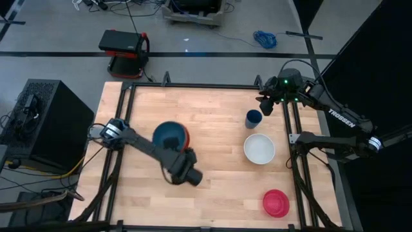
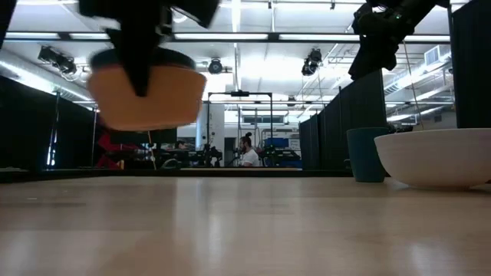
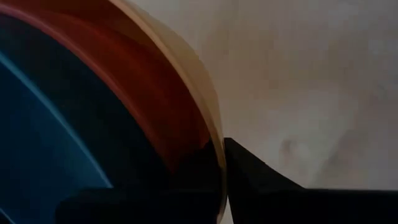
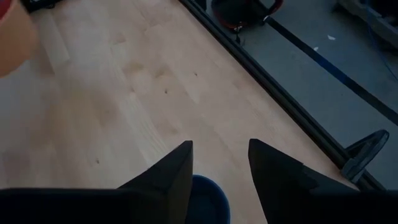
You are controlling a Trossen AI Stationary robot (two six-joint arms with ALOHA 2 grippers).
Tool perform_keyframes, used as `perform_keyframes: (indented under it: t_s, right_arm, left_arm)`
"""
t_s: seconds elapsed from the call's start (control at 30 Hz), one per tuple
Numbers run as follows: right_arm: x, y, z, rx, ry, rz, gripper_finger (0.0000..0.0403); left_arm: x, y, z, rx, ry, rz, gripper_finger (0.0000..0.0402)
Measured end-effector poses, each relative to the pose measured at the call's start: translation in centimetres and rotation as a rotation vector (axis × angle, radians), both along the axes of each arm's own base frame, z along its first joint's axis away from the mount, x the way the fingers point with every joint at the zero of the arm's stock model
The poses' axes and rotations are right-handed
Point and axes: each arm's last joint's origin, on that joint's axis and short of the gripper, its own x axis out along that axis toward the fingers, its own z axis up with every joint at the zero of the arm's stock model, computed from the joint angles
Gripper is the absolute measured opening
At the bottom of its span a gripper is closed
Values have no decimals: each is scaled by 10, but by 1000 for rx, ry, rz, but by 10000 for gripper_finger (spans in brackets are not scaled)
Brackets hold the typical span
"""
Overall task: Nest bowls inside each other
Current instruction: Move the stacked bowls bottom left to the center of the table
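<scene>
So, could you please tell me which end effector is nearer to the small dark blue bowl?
The right end effector is nearer: it hovers directly above the dark blue bowl, fingers open. The left end effector is across the table, clamped on the rim of the stacked bowls.

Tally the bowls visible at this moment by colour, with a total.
Large orange round plastic bowl: 1
Red-orange round plastic bowl: 1
Teal round plastic bowl: 1
White round plastic bowl: 1
Magenta-pink round plastic bowl: 1
Small dark blue cup-like plastic bowl: 1
Total: 6
</scene>
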Motion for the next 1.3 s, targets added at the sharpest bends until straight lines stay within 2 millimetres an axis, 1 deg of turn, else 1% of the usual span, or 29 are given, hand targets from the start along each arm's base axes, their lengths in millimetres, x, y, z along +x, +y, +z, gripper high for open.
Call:
perform_keyframes:
  t_s: [0.17, 0.27, 0.4, 0.5, 1.03, 1.3]
  right_arm:
    - [0, 0, 0, -3, 2, 4, 133]
    - [0, 0, 0, -3, 2, 4, 138]
    - [0, 0, 0, -4, 2, 4, 147]
    - [0, 0, 0, -3, 3, 4, 152]
    - [0, 0, -1, 1, 7, 3, 136]
    - [0, 0, -1, 2, 7, 1, 148]
  left_arm:
    - [21, 27, 0, -19, -46, -104, 0]
    - [34, 37, -1, -40, -102, -175, 0]
    - [43, 45, 0, -60, -133, -258, 0]
    - [48, 46, -2, -84, -133, -333, 0]
    - [68, 40, -45, -109, 2, -559, 0]
    - [69, 40, -47, -106, 5, -576, 0]
